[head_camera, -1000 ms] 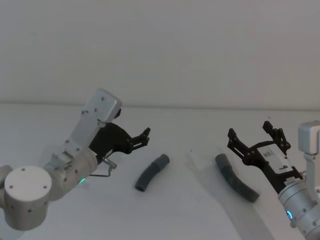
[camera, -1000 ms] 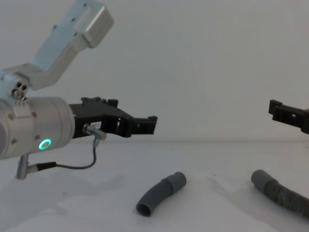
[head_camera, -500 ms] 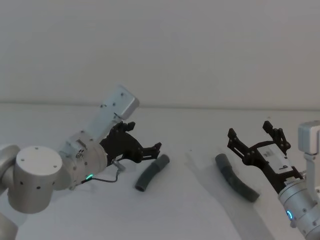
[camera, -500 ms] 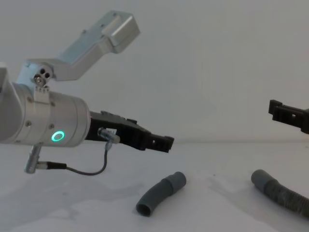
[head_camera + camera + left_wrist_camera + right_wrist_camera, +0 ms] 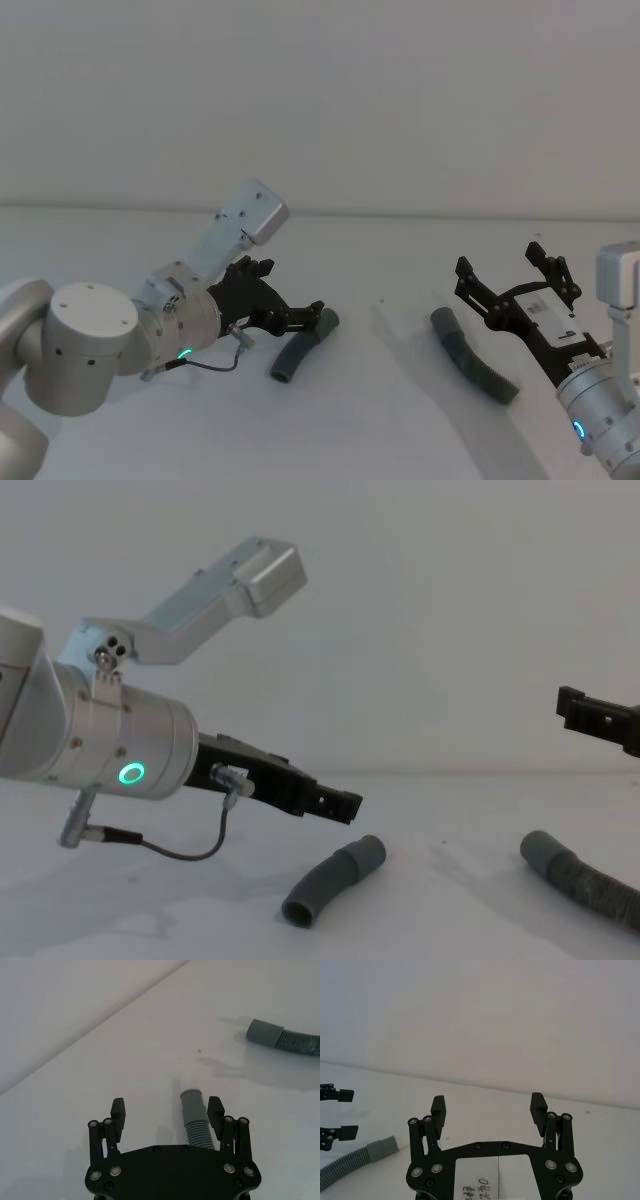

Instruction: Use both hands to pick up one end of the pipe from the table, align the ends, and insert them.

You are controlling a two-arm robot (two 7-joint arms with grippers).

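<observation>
Your left end effector [image 5: 166,1107] hangs fingers apart, still above the elbow tube [image 5: 302,345], not yet around it. The ribbed hose [image 5: 476,366] lies on the worktop [image 5: 380,425] further right. The right end effector [image 5: 489,1102] hovers beside it, equally spread.

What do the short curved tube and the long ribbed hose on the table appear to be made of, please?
The short curved tube: probably moulded plastic or rubber, matt dark grey, no glare on it. The long ribbed hose: likely flexible plastic, same matt grey; fine ridges along its body and a smooth cuff suggest a corrugated hose.
</observation>
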